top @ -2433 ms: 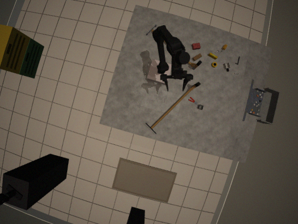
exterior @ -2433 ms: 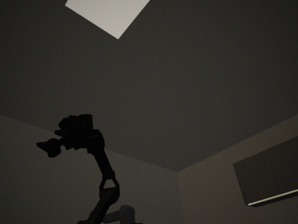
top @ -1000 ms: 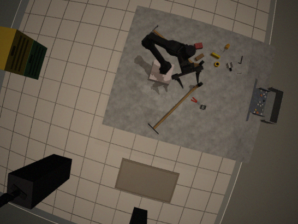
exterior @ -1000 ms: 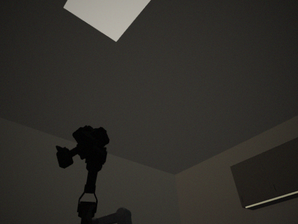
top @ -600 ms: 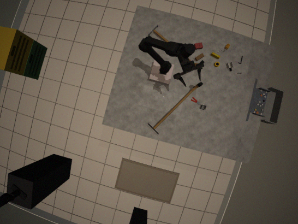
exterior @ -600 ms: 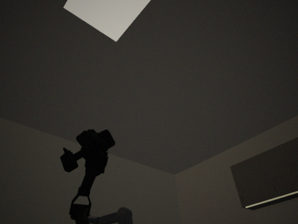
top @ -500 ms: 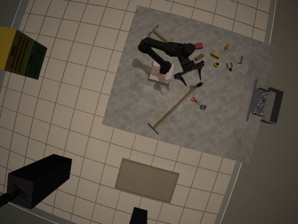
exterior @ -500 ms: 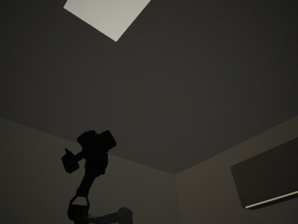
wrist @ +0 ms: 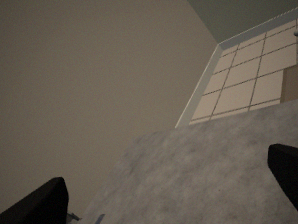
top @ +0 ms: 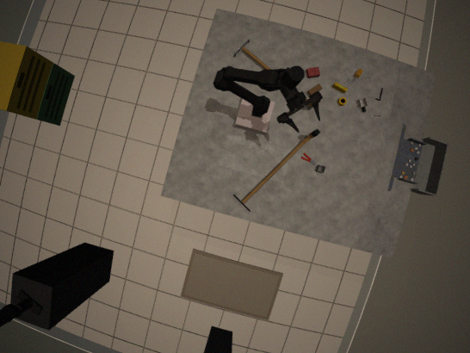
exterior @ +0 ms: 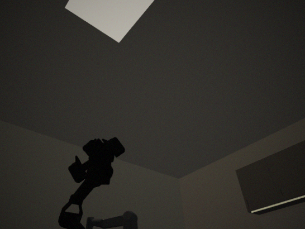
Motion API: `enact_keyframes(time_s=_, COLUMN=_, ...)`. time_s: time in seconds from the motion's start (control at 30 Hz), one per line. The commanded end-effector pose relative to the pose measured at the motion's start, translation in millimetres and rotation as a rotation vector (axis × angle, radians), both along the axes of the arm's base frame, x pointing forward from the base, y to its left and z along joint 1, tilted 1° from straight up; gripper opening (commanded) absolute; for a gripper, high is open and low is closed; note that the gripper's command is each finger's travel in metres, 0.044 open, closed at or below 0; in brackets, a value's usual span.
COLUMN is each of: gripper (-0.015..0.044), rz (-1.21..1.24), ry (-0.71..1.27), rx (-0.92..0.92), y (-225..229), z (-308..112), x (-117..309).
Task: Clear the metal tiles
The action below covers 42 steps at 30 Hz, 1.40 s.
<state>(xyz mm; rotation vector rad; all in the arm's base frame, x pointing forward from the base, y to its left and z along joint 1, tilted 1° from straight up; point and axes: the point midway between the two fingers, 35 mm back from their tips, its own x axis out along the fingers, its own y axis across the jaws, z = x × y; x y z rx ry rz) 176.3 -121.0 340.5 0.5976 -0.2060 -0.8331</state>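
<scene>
The long scraper (top: 275, 168) lies diagonally on the table, its thin dark head at the lower left and its dark-tipped handle end beside my fingers in the top view. My gripper (top: 308, 125) (wrist: 171, 172) is open and empty, above the table near that handle end; its height is hard to tell. A second, shorter T-headed tool (top: 256, 58) lies partly under the arm. Several small white, orange and dark tiles (top: 410, 164) lie on the blue-grey steel plate (top: 400, 163) at the right. The dark-walled catch box (top: 436, 165) stands beyond it. The box floor is not clearly visible.
A red block (top: 312, 71), a brown block (top: 314, 89), a yellow cylinder (top: 339, 87) and a yellow ring (top: 342, 101) lie right of the arm. Red-handled pliers (top: 306, 157) and a small grey piece (top: 320, 169) lie near the scraper handle. The arm (exterior: 98, 173) shows dark in the exterior view.
</scene>
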Motion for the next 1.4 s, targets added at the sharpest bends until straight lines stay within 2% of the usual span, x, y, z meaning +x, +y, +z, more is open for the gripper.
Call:
enact_keyframes(time_s=0.0, gripper=0.044, rz=0.013, ry=-0.025, rx=0.012, y=4.6, z=-6.1, x=1.9)
enact_keyframes(time_s=1.37, gripper=0.044, rz=0.212, ry=-0.343, rx=0.206, y=58.5, z=-40.9, x=10.6)
